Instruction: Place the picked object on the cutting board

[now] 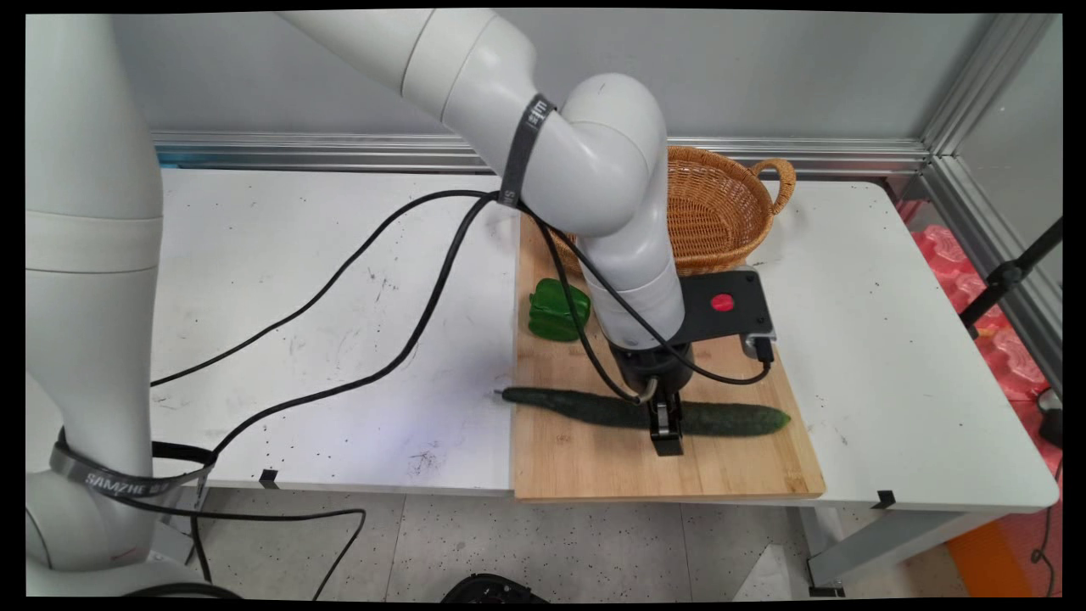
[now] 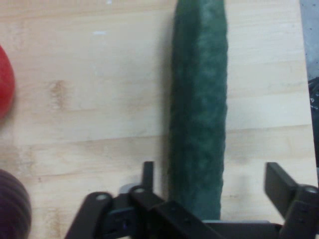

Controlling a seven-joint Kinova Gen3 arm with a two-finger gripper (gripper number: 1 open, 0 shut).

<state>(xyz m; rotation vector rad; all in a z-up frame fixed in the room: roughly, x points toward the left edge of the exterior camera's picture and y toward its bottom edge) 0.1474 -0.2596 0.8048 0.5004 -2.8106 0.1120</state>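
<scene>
A: Cucumber [image 1: 645, 413] is the thing nearest to the claw [image 1: 666, 424]. It lies flat on the wooden cutting board [image 1: 594, 467], along the board's near half, and its thin stem end reaches a little over the board's left edge onto the white counter [image 1: 339, 322].

B: And the claw, how does it stand?

A: It is low over the cucumber, a little right of its middle. In the hand view the two fingers [image 2: 279, 181] are spread, one on each side of the cucumber, and both are apart from the skin. So the claw is open around it and has hold of nothing.

B: How do you think it handles?

A: I judge it firm and rather stiff, of moderate weight. The skin looks smooth with fine bumps, so it is maybe a little slippery, and being round it can roll. A hold across the body near the middle seems best to me, so that neither end droops. A very hard squeeze can bruise it.

B: How does it look?

A: Long, slim, dark green, almost straight, with a rounded right end.

B: What else is near?

A: A green pepper [image 1: 558, 310] lies further back on the board, and a wicker basket [image 1: 721, 212] stands behind it.
</scene>
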